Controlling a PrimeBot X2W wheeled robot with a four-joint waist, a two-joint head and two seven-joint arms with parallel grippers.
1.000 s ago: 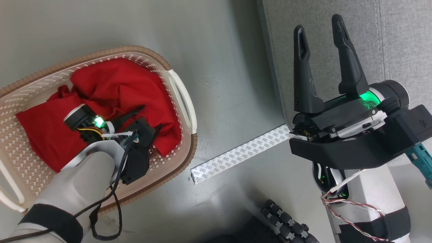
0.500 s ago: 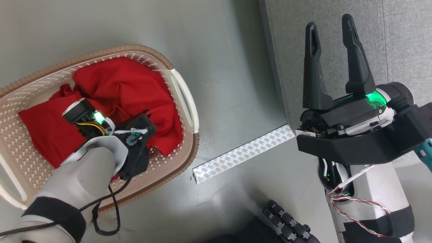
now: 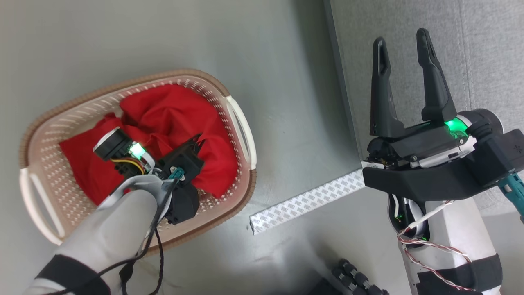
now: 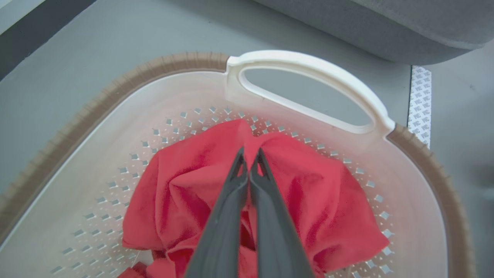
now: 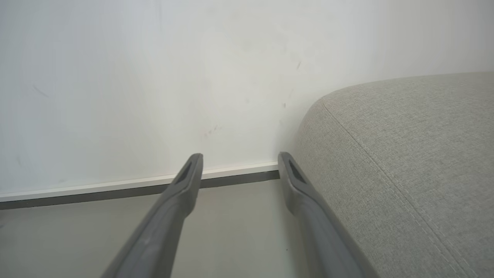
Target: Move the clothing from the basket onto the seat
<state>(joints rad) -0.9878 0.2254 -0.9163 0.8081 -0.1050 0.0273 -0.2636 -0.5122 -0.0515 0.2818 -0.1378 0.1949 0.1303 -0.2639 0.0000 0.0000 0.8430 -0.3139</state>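
Grey floor point(image 3: 266, 61) lay under the basket point(image 3: 45, 164), which held the red clothing point(image 3: 176, 110). Spread a second earlier, the left gripper point(image 4: 250, 151) now had its jaws pressed together on a fold of that clothing. The right gripper point(image 3: 402, 37) hung with jaws wide and empty beside the seat point(image 3: 483, 49).

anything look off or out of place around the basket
Nothing damaged or spilled. The clothing lies crumpled inside the basket, pinched by the left gripper. A white patterned strip lies slanted on the floor.
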